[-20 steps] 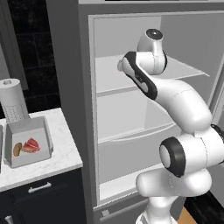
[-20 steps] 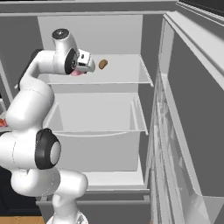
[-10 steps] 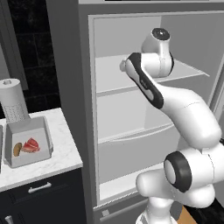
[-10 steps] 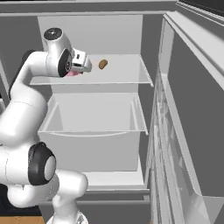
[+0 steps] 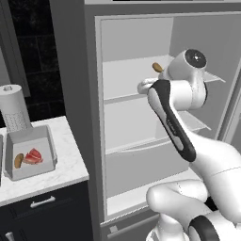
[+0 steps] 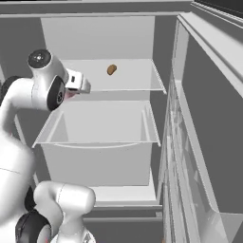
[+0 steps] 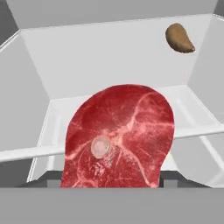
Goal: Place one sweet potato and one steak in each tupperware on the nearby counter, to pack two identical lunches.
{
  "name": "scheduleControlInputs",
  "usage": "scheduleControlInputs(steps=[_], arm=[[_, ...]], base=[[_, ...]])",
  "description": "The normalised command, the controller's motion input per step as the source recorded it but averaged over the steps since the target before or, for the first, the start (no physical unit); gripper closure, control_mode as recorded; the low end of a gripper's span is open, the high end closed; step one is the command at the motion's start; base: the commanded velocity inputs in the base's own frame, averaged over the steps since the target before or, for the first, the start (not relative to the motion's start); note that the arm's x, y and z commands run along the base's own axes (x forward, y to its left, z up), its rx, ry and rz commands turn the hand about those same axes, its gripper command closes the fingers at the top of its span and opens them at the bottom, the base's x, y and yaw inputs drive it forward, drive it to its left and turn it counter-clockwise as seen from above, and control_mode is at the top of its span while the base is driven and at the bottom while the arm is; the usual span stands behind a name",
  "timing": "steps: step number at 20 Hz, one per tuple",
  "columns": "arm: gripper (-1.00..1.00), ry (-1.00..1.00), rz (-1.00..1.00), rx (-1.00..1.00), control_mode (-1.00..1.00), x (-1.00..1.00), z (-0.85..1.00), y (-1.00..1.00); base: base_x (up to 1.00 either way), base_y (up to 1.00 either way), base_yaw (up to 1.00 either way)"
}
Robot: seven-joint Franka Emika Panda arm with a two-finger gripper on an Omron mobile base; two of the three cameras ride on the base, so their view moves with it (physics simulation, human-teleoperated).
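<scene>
Jaws closed on a second steak inside the fridge

The jaws point(image 6: 84, 87) grip a flat, marbled red steak point(image 7: 120, 135) above the white fridge shelf point(image 7: 131, 98); a brown, smooth sweet potato point(image 7: 178, 38) lies near its back right corner. On the white marble counter point(image 5: 56, 174), one grey sloped-wall tupperware point(image 5: 29, 153) already holds both foods; the second tray is judged unfilled.

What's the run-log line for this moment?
gripper: shut on steak | at fridge shelf | sweet potato on shelf | tupperware on counter: one of each packed
</scene>
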Motion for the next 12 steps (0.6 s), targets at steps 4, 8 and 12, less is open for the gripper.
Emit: scheduleControlInputs(steps=[4,8,12], arm=[[1.0,0.35,0.04,0.0,-1.0,-1.0,-0.06,0.0],[1.0,0.33,0.01,0.0,-1.0,-1.0,-0.17,0.0],[1.0,0.42,0.0,-0.04,-1.0,-1.0,-0.61,0.0]], base=[[0.0,0.0,0.0],[0.0,0.0,0.0],[0.0,0.0,0.0]])
